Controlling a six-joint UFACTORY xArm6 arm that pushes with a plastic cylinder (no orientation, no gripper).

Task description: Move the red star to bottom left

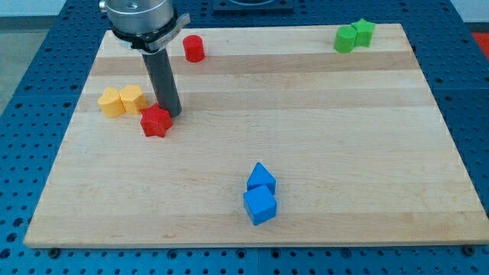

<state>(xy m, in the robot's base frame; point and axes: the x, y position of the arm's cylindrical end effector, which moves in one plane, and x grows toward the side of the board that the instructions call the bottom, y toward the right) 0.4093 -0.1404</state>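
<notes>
My tip (170, 113) rests on the board (306, 137) at the far right edge of the red star (155, 121), touching or all but touching it; the rod ends plain, with no jaws to open or close, and holds nothing. The star sits in the board's left half, toward the far side, well short of the near left corner. Just left of it, two yellow blocks (121, 100) stand side by side, touching. A red cylinder (193, 48) stands farther back, near the far edge, just right of the arm's grey collar (140, 19). Two blue blocks (260, 194) sit together near the middle of the near edge, one in front of the other. Two green blocks (354, 35) huddle at the far right corner. The board is pale wood in long glued strips, lying on a blue table (30, 92) dotted with rows of holes.
</notes>
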